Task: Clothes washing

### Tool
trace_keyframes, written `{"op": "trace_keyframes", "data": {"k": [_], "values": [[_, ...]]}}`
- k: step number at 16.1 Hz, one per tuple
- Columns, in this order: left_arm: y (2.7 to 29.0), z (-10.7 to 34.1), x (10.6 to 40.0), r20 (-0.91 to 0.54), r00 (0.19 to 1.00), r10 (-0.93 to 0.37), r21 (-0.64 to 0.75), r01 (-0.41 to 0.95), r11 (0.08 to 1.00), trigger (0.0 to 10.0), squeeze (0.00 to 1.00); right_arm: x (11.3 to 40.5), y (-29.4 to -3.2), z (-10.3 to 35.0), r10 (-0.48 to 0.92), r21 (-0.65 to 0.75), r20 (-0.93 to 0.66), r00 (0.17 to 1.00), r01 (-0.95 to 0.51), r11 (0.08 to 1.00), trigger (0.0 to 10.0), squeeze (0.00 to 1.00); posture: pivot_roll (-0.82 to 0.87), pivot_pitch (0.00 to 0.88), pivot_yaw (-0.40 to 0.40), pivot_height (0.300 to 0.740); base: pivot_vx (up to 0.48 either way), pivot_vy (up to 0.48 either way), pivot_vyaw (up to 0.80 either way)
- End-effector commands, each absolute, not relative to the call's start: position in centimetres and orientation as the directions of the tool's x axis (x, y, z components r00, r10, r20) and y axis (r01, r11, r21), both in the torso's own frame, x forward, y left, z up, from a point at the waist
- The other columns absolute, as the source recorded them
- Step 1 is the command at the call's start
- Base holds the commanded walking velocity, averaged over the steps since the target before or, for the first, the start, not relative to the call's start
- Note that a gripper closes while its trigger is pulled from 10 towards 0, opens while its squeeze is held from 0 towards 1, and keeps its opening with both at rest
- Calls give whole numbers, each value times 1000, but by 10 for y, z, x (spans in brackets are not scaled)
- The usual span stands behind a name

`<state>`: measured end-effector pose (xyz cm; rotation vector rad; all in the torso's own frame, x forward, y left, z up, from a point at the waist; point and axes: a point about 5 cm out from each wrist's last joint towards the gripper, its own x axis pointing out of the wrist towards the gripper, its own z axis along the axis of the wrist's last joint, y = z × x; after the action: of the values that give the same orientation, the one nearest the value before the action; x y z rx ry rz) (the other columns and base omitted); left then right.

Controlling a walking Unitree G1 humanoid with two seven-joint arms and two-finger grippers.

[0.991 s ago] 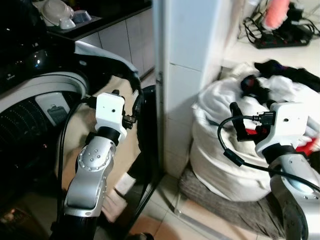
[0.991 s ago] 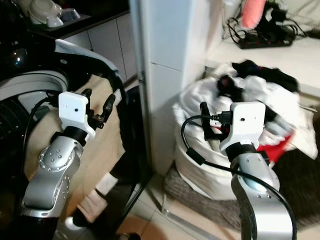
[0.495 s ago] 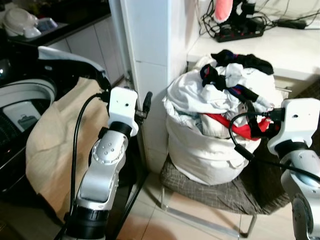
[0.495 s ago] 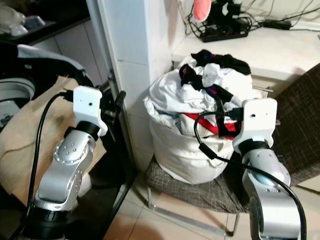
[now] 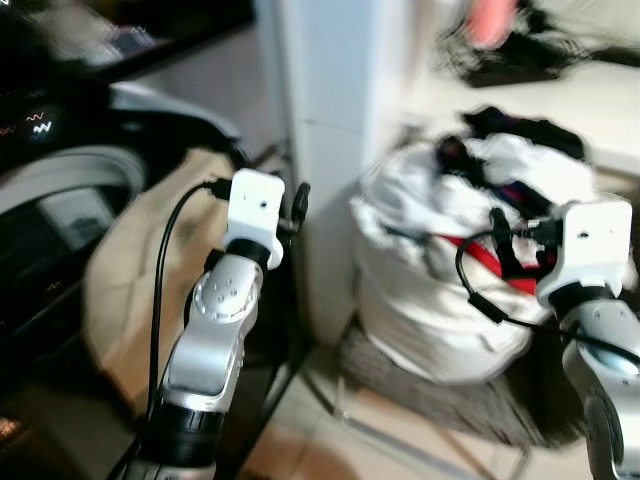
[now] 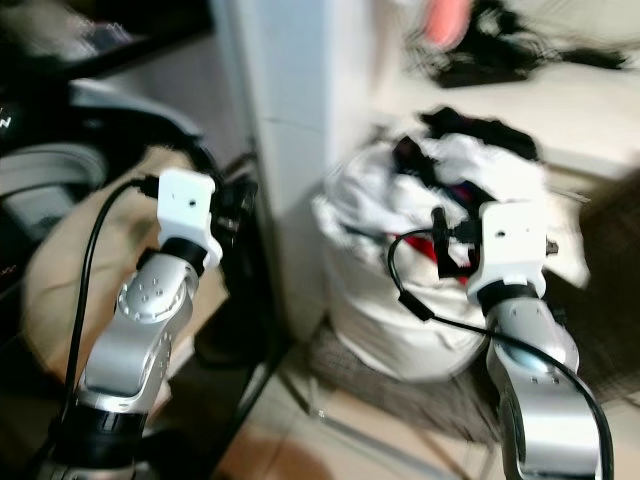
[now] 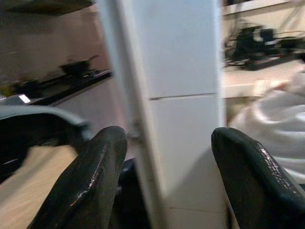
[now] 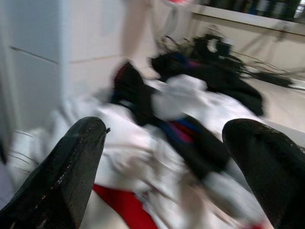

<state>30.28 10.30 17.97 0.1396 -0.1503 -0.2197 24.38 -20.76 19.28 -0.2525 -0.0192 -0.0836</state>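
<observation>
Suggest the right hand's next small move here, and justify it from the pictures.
Probably ease the right hand forward into the laundry pile. Its fingers are open and empty, aimed at the clothes heaped there, so nothing is gripped yet for the washing.

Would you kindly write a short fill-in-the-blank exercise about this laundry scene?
1. The laundry pile is bundled in a ____ sheet.
2. The right pincer has its fingers ____, nothing between them.
3. The left pincer faces a white ____.
4. The cloth draped by the washing machine is ____.

Missing words: white; open; pillar; beige
</observation>
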Motion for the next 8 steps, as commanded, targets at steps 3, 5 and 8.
{"op": "trace_keyframes", "data": {"k": [3,5,8], "values": [[102,182,305,142,965,-218,130,200,971,10000,0,246,-208,198,-94,-210,56,994,103,972,10000,0,-144,0,63,740,0,0,0],[104,180,307,122,973,-194,128,179,976,10000,0,248,-206,198,-63,-198,51,997,72,978,10000,0,-136,0,55,740,0,0,0],[112,177,310,81,985,-154,112,145,983,10000,0,252,-203,193,-76,-209,15,997,77,975,10000,0,-130,0,53,740,0,0,0]]}}
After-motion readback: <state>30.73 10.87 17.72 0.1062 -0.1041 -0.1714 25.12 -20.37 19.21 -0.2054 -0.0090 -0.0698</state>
